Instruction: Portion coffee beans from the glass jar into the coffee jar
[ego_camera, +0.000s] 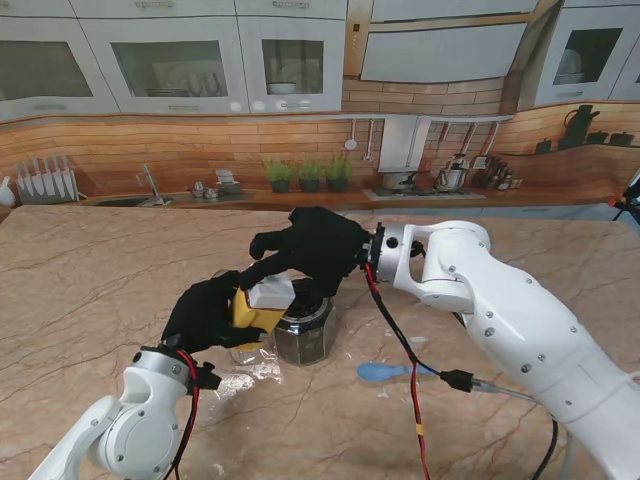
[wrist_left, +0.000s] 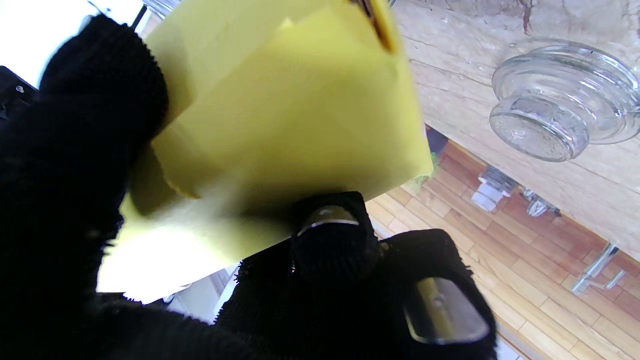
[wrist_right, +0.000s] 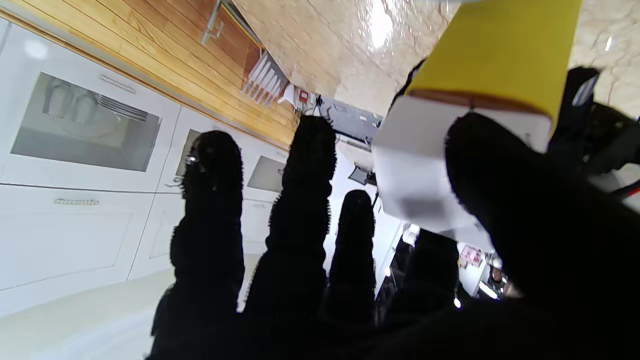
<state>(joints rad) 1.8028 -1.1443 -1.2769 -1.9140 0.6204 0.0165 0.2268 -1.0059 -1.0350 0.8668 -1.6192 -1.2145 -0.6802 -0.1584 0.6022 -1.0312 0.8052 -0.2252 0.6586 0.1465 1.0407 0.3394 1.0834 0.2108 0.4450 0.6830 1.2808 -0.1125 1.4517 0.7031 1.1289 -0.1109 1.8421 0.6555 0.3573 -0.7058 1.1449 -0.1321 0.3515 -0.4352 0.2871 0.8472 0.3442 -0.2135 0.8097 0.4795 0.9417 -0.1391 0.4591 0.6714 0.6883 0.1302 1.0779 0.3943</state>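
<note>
While the left hand (ego_camera: 205, 312) wraps its black-gloved fingers around one yellow container (ego_camera: 252, 309), holding it tilted above the table, the right hand (ego_camera: 315, 250) reaches in from the right with its thumb pressed on the container's white end (ego_camera: 270, 293) and its four fingers spread apart beyond it; whether that counts as a grip I cannot tell; in the left wrist view the yellow side fills most of the frame, with fingers (wrist_left: 330, 240) closed under it; just beside the container, under the right hand, stands one dark glass jar (ego_camera: 305, 335) on the marble table (ego_camera: 90, 300); one clear glass lid (wrist_left: 560, 100) lies on the table apart from it; one blue spoon (ego_camera: 385, 372) lies to the right of the jar, near the right arm's cables.
</note>
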